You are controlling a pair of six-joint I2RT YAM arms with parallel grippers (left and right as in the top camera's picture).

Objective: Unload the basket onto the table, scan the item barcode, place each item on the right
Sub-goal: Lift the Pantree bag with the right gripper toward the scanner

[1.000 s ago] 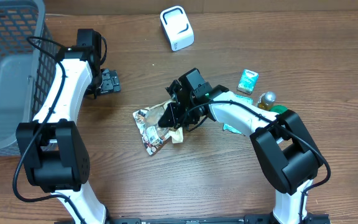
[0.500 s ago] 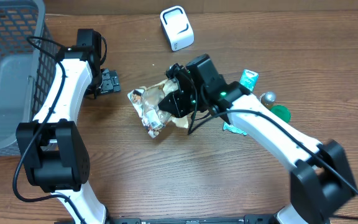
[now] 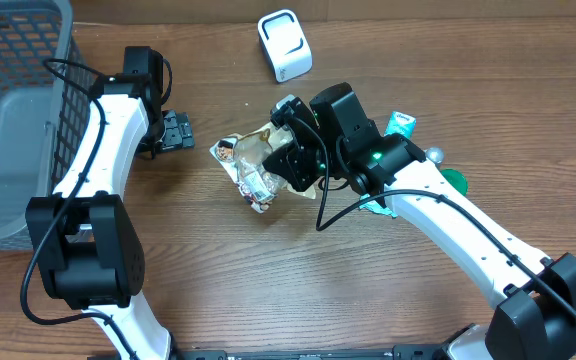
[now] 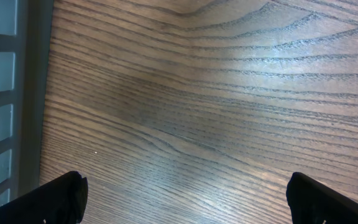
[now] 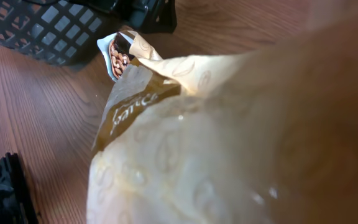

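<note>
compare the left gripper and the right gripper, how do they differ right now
The left gripper has its jaws wide open and holds nothing; the right gripper is shut on the snack bag. The left gripper sits beside the basket; the right gripper is mid-table, nearer the white scanner. Both are black two-finger grippers.
</note>
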